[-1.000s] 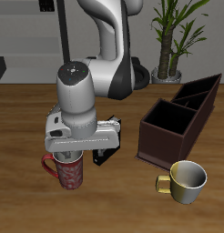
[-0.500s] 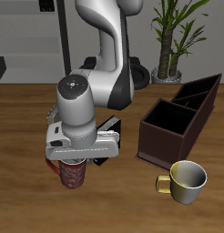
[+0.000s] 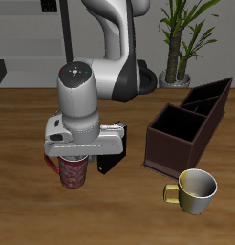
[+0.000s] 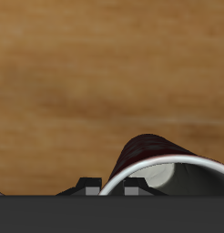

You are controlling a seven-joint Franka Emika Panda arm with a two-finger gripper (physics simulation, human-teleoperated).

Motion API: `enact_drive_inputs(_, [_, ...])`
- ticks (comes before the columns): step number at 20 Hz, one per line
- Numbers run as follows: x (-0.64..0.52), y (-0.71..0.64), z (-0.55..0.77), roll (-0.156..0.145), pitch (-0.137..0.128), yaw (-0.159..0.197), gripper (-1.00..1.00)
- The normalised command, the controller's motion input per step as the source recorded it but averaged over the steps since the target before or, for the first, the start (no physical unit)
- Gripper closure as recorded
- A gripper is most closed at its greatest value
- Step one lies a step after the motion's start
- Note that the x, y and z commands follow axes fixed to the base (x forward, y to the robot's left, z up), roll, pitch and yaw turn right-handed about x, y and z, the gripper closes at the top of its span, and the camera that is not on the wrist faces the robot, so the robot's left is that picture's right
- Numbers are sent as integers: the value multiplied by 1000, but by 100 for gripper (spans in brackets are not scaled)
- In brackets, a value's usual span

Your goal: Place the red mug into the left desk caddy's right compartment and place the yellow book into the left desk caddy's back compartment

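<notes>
The red mug (image 3: pixel 73 173), mottled pinkish, hangs just above the table under my gripper (image 3: pixel 72 158), which is shut on its rim. In the wrist view the mug's pale rim and red side (image 4: pixel 152 151) sit right against my fingertips (image 4: pixel 86 186). The left desk caddy (image 3: pixel 163 154), a dark brown partitioned box, stands off to the side and a little farther back. Its right compartment (image 3: pixel 174 134) is the large square section at the near end. The yellow book is hidden or out of view.
A yellow-and-white mug (image 3: pixel 196 189) with a golden handle stands near the table's front edge, just before the caddy. A black object (image 3: pixel 108 161) lies beside the gripper. A potted plant (image 3: pixel 182 38) stands behind the caddy.
The gripper dropped onto the red mug, closed, and has now risen a little with the mug lifted off the table.
</notes>
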Motion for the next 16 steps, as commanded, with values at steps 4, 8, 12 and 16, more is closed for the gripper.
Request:
enact_drive_inputs(4, [-258, -54, 615, -51, -64, -10, 100])
enact_drive_inputs(8, [-322, -77, 688, -96, -46, -48, 100])
enact_drive_inputs(12, [-455, -7, 698, -60, -67, 1, 100])
enact_drive_inputs(16, [-230, 7, 470, -51, -29, -3, 100])
